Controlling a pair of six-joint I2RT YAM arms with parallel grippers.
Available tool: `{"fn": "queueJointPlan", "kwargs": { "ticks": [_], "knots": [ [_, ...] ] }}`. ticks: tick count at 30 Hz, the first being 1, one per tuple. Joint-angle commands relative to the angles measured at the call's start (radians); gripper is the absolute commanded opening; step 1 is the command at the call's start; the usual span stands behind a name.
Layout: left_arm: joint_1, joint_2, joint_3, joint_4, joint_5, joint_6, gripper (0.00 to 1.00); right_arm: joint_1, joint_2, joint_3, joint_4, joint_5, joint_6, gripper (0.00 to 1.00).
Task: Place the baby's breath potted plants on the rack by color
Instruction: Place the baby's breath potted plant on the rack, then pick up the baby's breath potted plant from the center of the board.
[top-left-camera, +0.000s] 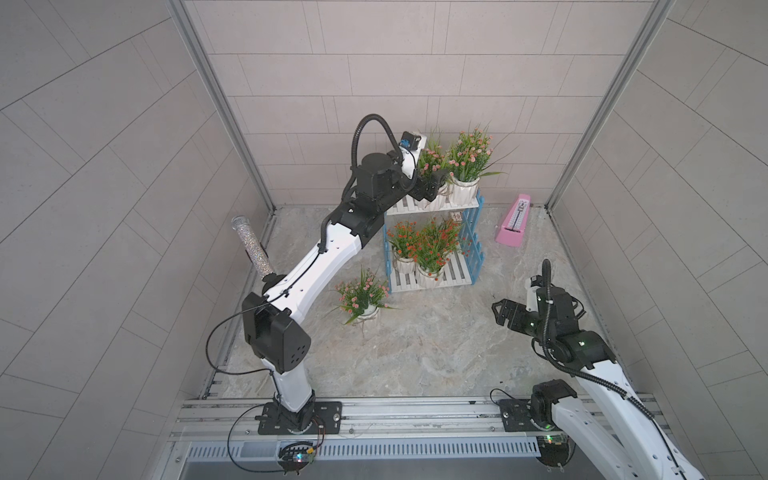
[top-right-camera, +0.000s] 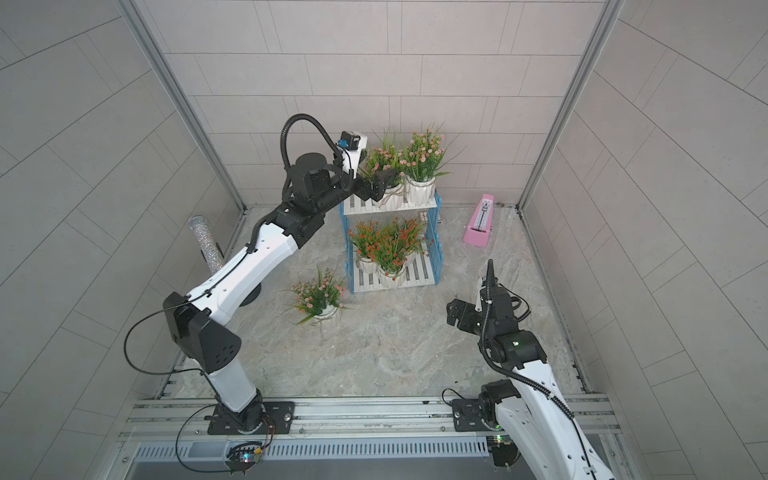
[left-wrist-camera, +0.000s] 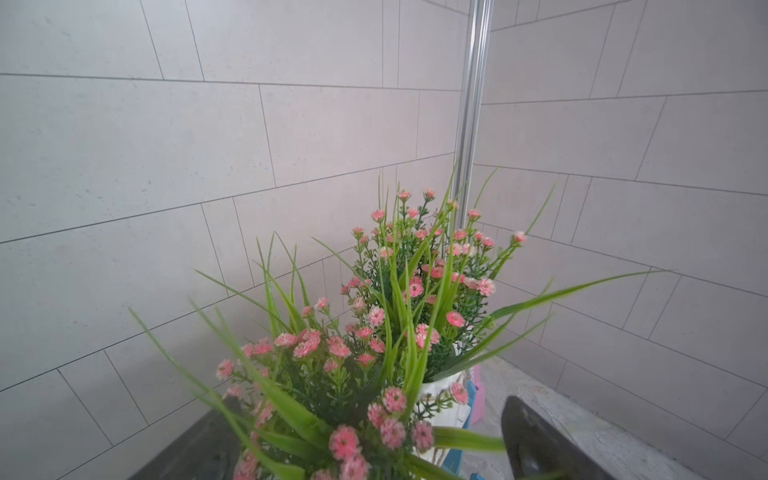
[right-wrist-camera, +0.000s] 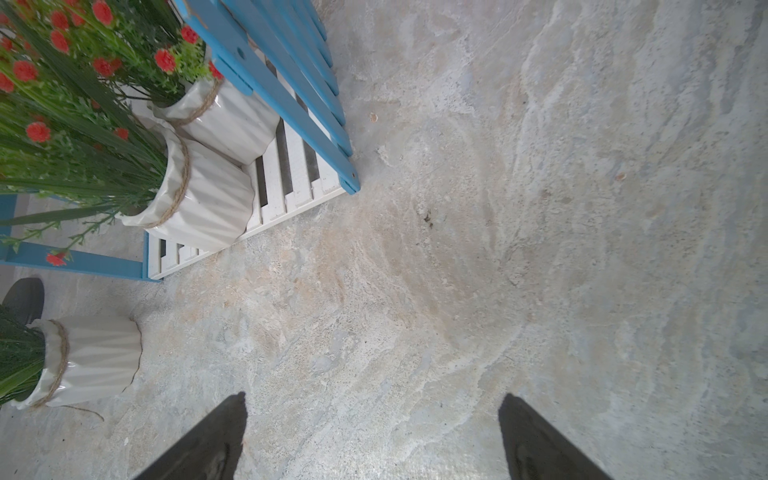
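Note:
The rack (top-left-camera: 457, 272) (top-right-camera: 419, 270) stands at the back. Two pink baby's breath potted plants (top-left-camera: 469, 153) (top-right-camera: 422, 151) share its upper shelf. My left gripper (top-left-camera: 430, 189) (left-wrist-camera: 368, 440) is open, its jaws wide on either side of the left pink plant (top-left-camera: 432, 160) (left-wrist-camera: 316, 374); foliage hides the pot. Orange-red plants (top-left-camera: 432, 245) (top-right-camera: 395, 245) crowd the lower shelf, two of their pots (right-wrist-camera: 208, 203) showing in the right wrist view. Another pink plant (top-left-camera: 361, 293) (top-right-camera: 318, 293) stands on the table in front of the rack. My right gripper (top-left-camera: 500, 313) (right-wrist-camera: 374, 397) hangs open over bare table, holding nothing.
A pink metronome (top-left-camera: 515, 224) (top-right-camera: 480, 224) sits at the back right beside the rack. A glittery tube (top-left-camera: 251, 245) stands upright at the left wall. Tiled walls close in three sides. The arms' mounting rail (top-left-camera: 395, 415) runs along the front.

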Motion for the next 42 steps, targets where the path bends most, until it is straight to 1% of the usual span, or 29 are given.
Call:
{"fn": "queueJointPlan", "kwargs": {
  "ticks": [1,5,9,12,15,18,21,24,28,30,33,35,37,39,42],
  "knots": [
    [0.047,-0.104,-0.090,0.075,0.042,-0.074,1.00,0.010,-0.010,-0.013,0.002,0.015,-0.007,0.99],
    [0.122,-0.198,-0.225,0.137,0.046,-0.150,1.00,0.010,-0.010,-0.013,0.006,0.015,-0.008,0.99],
    [0.193,-0.259,-0.318,0.149,0.036,-0.205,1.00,0.013,-0.014,-0.016,0.010,0.011,-0.009,1.00],
    [0.239,-0.308,-0.370,0.085,0.006,-0.215,1.00,0.018,-0.008,-0.017,0.025,-0.001,-0.006,0.99],
    [0.283,-0.360,-0.430,-0.018,-0.039,-0.207,1.00,0.064,0.013,-0.008,0.053,0.012,0.000,0.97],
    [0.333,-0.417,-0.504,-0.123,-0.082,-0.195,1.00,0.187,0.060,0.020,0.094,0.082,0.004,0.97],
    [0.393,-0.475,-0.584,-0.219,-0.117,-0.214,1.00,0.384,0.143,0.057,0.154,0.178,-0.004,0.97],
    [0.436,-0.550,-0.670,-0.304,-0.200,-0.251,1.00,0.542,0.237,0.067,0.265,0.204,-0.028,0.97],
    [0.468,-0.653,-0.794,-0.409,-0.278,-0.309,1.00,0.714,0.389,0.051,0.482,0.203,-0.112,0.97],
    [0.470,-0.702,-0.843,-0.465,-0.305,-0.325,1.00,0.765,0.449,0.041,0.585,0.194,-0.140,0.97],
    [0.469,-0.781,-0.932,-0.513,-0.325,-0.357,1.00,0.767,0.503,0.002,0.744,0.120,-0.137,0.97],
    [0.469,-0.820,-0.992,-0.535,-0.311,-0.382,1.00,0.765,0.526,-0.012,0.827,0.093,-0.141,0.97],
    [0.470,-0.848,-1.039,-0.589,-0.309,-0.398,1.00,0.754,0.564,0.010,0.842,0.086,-0.125,0.97],
    [0.468,-0.875,-1.076,-0.621,-0.307,-0.394,1.00,0.738,0.606,0.032,0.855,0.053,-0.105,0.95],
    [0.468,-0.925,-1.126,-0.659,-0.284,-0.445,1.00,0.710,0.665,0.047,0.903,0.009,-0.060,0.95]
  ]
}}
